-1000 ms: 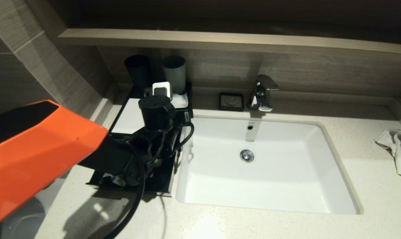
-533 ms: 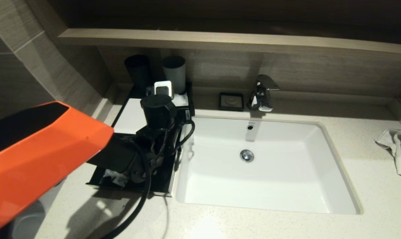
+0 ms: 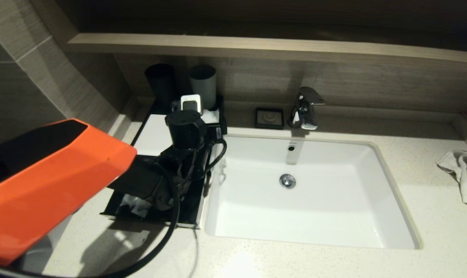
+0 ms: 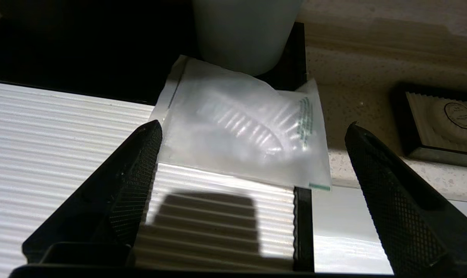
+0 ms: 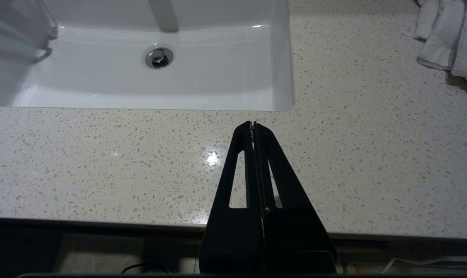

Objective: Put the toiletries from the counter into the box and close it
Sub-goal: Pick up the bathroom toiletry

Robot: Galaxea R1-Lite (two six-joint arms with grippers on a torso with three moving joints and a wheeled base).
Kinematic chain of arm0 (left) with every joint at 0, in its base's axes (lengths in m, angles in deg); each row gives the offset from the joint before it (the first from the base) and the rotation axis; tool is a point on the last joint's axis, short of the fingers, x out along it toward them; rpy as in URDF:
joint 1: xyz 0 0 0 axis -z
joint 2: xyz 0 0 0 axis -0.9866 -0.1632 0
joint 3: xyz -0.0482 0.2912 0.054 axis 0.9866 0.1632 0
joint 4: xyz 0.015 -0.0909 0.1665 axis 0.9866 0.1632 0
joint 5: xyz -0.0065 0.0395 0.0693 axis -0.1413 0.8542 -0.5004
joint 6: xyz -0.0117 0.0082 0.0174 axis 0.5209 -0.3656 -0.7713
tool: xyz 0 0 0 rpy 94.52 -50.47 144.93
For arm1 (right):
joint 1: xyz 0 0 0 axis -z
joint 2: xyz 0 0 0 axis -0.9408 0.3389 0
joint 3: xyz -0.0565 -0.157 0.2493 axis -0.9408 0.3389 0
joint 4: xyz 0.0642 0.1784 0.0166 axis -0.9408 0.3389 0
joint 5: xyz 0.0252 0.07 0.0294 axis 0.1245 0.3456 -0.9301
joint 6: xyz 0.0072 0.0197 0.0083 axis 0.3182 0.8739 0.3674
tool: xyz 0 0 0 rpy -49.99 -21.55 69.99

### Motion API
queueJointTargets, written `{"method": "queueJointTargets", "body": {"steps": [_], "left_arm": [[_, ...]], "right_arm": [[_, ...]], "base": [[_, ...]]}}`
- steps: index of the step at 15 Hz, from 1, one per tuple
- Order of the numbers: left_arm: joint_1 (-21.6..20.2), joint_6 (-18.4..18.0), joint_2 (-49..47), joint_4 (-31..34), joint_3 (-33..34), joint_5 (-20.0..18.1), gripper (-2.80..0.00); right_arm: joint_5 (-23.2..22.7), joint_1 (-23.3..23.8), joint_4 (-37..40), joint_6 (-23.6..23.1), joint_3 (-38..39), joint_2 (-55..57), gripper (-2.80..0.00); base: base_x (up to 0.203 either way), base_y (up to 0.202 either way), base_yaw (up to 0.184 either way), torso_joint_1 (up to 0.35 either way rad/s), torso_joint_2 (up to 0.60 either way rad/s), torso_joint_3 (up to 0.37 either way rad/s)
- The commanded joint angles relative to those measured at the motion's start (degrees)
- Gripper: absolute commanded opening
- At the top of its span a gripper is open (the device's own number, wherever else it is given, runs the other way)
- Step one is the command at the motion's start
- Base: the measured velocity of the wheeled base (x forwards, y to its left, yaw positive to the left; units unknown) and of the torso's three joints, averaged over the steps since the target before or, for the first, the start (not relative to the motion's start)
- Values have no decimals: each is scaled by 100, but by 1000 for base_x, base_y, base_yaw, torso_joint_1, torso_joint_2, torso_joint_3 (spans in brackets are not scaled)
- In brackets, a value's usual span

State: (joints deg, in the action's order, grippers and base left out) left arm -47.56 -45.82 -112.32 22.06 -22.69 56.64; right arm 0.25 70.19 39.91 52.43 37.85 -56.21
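Reaching with our spread left gripper [image 4: 252, 135] toward 1 packet [image 4: 241, 131] on the box [image 3: 150, 135], at 12 o'clock, we judge closing comes next; right gripper [image 5: 253, 125] is pressed together.

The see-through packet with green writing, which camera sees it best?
The left wrist view: the packet fills the middle, ahead of the open left gripper, beside the grey cup. The head view shows only a white sliver. The right wrist view misses it.

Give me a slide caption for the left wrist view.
Open left hand poised over a translucent packet lying across the box's ribbed white top, beside a grey cup.
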Motion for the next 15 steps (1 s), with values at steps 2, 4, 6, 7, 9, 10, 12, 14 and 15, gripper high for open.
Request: {"method": "queueJointTargets", "body": {"steps": [2, 4, 6, 7, 9, 10, 12, 14, 15], "left_arm": [[0, 1, -73, -36, -75, 17, 0], [0, 1, -143, -36, -108, 17, 0], [-9, 1, -150, -29, -117, 17, 0], [-1, 1, -148, -36, -123, 17, 0], [-9, 1, -133, -19, -117, 17, 0], [-9, 1, -125, -11, -117, 17, -280], [-9, 6, -101, -10, -117, 17, -280], [-9, 1, -55, -27, -116, 17, -280], [-9, 9, -45, -27, -108, 17, -280]], "right_arm": [[0, 0, 0, 1, 0, 0, -280], [0, 0, 0, 1, 0, 0, -280], [0, 0, 0, 1, 0, 0, -280], [0, 0, 0, 1, 0, 0, -280], [0, 0, 0, 1, 0, 0, -280], [0, 0, 0, 1, 0, 0, -280], [0, 0, 0, 1, 0, 0, -280], [0, 0, 0, 1, 0, 0, -280], [0, 0, 0, 1, 0, 0, -280]], "base": [[0, 0, 0, 0, 0, 0], [0, 0, 0, 0, 0, 0], [0, 0, 0, 0, 0, 0], [0, 0, 0, 0, 0, 0], [0, 0, 0, 0, 0, 0], [0, 0, 0, 0, 0, 0], [0, 0, 0, 0, 0, 0], [0, 0, 0, 0, 0, 0], [0, 0, 0, 0, 0, 0]]}}
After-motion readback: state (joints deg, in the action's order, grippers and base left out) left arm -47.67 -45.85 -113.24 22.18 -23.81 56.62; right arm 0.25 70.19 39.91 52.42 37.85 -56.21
